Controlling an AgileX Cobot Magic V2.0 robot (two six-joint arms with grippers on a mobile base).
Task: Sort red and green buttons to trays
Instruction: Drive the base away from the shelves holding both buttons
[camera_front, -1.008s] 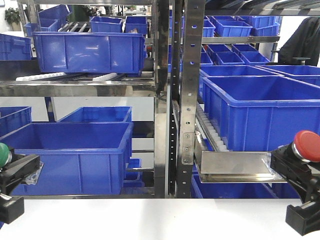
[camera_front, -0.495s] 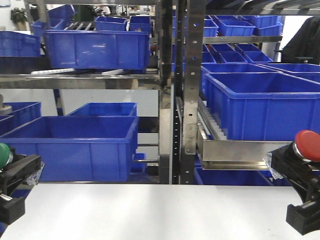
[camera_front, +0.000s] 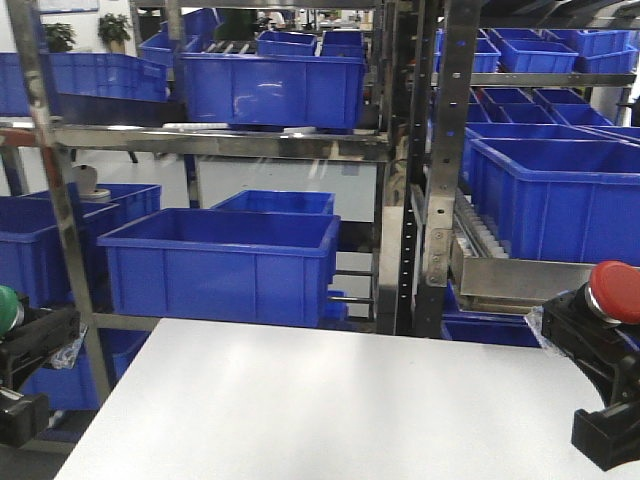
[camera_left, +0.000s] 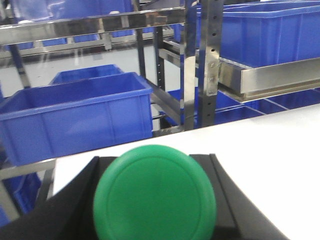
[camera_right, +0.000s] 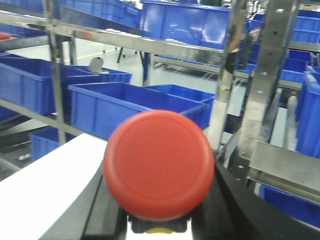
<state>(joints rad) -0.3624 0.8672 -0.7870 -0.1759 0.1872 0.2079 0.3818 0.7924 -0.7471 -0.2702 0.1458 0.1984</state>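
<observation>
Green cap fills the lower part of the left wrist view. The green button sits in the left pincer, whose black fingers flank the cap closely on either side. The hold on the base is hidden under the cap, but the pincer reads as closed on it. The finding is the same on the right: the red button is held in the right pincer, which is set narrowly about it. Both buttons are carried clear of the white tabletop, one at each edge of the front view.

Change noted: against the pictures of a second ago, both pincers and their buttons keep the same places in the front view, while everything behind them has shifted. The steel racking has slid rightward and stands further off. More of the tabletop shows, and its left edge is now in sight. Judgement: the base is moving with both buttons in hand, so picking is done and placing has not begun.

Only the edge of the red tray appears, at the far left of the right wrist view, so the drop points cannot be confirmed.

Beyond the tabletop a blue bin stands on the lower rack level, with more bins above and to the right. A steel rail juts from the racking behind the right pincer and would be a hazard if that arm swings outward.
</observation>
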